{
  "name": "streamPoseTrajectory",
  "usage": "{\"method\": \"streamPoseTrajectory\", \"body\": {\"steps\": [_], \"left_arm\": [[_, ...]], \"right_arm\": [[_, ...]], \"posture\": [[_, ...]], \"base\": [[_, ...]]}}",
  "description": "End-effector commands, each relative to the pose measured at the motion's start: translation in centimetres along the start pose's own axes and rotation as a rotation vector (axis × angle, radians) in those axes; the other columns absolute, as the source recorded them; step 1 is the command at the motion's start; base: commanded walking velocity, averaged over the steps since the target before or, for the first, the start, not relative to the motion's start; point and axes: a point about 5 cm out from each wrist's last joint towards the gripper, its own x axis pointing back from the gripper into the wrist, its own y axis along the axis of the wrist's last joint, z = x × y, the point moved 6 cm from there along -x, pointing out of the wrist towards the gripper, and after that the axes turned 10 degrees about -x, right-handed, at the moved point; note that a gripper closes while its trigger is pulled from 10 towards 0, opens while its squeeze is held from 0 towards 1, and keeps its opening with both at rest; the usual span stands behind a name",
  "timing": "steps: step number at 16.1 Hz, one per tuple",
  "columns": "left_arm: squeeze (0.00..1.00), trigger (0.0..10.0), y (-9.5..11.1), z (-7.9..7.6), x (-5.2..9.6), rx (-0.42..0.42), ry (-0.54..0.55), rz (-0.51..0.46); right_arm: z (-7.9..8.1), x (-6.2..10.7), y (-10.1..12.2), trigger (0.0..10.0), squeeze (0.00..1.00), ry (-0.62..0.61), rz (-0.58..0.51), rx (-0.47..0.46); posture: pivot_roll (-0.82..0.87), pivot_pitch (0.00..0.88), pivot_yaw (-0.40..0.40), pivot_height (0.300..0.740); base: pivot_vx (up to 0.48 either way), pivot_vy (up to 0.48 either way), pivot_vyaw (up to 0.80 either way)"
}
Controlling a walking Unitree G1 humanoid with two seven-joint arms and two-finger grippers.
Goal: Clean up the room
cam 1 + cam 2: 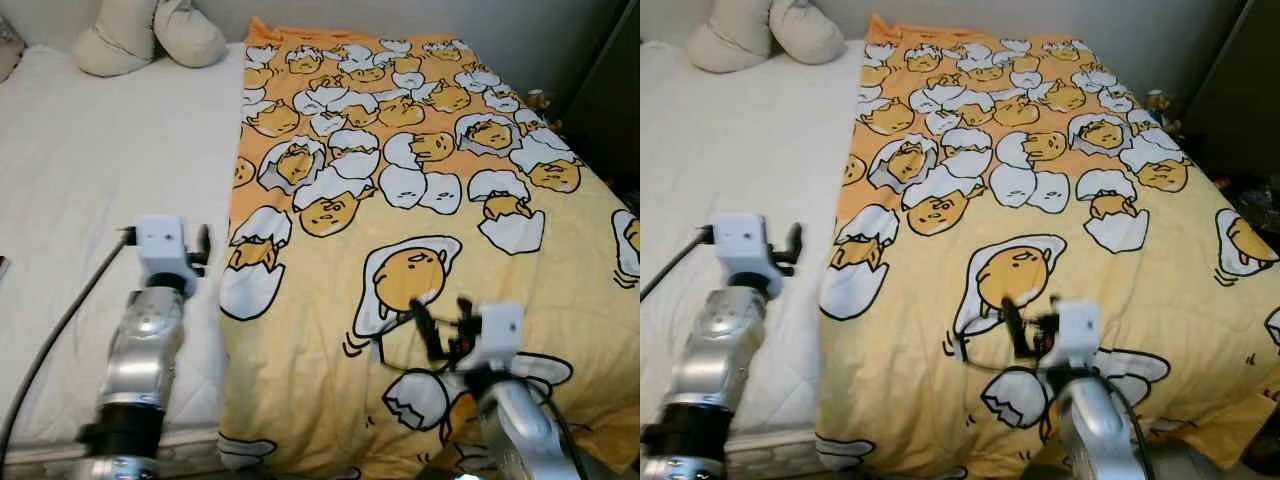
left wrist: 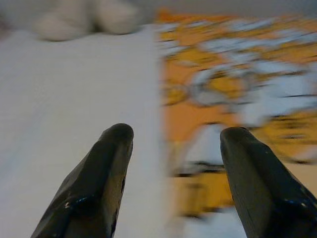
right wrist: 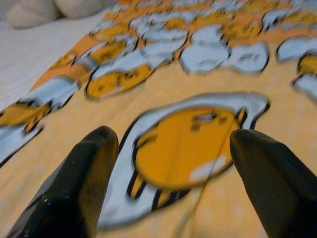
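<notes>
A yellow-orange blanket point(image 1: 420, 200) printed with egg cartoon figures covers the right half of the bed, its left edge lying along the bare white sheet point(image 1: 100, 170). My left gripper point(image 1: 200, 246) hovers over the sheet right beside that blanket edge. Through the left wrist view its fingers point(image 2: 116, 144) stand apart, open and empty. My right gripper point(image 1: 438, 308) is low over the near part of the blanket, above a large egg-yolk figure point(image 3: 183, 144). It is open too, with nothing between its fingers point(image 3: 99, 148).
Two cream pillows point(image 1: 150, 35) lie at the head of the bed, far left. A dark cabinet point(image 1: 610, 80) stands along the bed's right side, with small items point(image 1: 537, 98) next to it. A dark object point(image 1: 3, 268) peeks in at the left edge.
</notes>
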Motion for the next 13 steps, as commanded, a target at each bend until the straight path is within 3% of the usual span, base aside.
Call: {"method": "streamPoseTrajectory", "body": {"steps": [1, 5, 9, 11, 12, 13], "left_arm": [[0.0, 10.0, -0.4, -6.1, 0.5, 0.069, -0.2, 0.003], [0.0, 10.0, -0.6, -5.4, 0.6, 0.087, -0.18, 0.001], [0.0, 10.0, 0.7, -5.5, 1.1, 0.041, -0.189, -0.07], [0.0, 10.0, 0.2, -4.4, 1.3, 0.017, -0.138, -0.057], [0.0, 10.0, -1.1, -3.0, 1.9, -0.025, -0.09, -0.016], [0.0, 10.0, -1.3, -3.0, 2.0, -0.026, -0.09, -0.008]], "right_arm": [[-0.1, -0.8, 0.5, 10.0, 0.0, -0.018, -0.028, 0.058], [0.4, -1.2, 0.3, 10.0, 0.0, 0.004, -0.025, 0.055], [0.6, -1.4, -0.1, 10.0, 0.0, 0.012, -0.025, 0.053], [0.6, -1.3, -0.4, 10.0, 0.0, 0.018, -0.019, 0.045], [0.5, -1.1, -0.6, 10.0, 0.0, 0.026, -0.011, 0.041], [0.4, -1.1, -0.7, 10.0, 0.0, 0.027, -0.008, 0.04]], "posture": [[-0.03, 0.0, 0.038, 0.74], [-0.02, 0.0, 0.04, 0.74], [-0.01, 0.0, 0.038, 0.74], [0.0, 0.0, 0.035, 0.74], [0.0, 0.0, 0.031, 0.74], [0.0, 0.0, 0.031, 0.74]], "base": [[0.0, 0.0, 0.0], [0.0, 0.0, 0.51], [0.0, 0.44, 0.64], [0.0, 0.422, 0.63], [0.0, 0.424, 0.61], [0.0, 0.42, 0.62]]}}
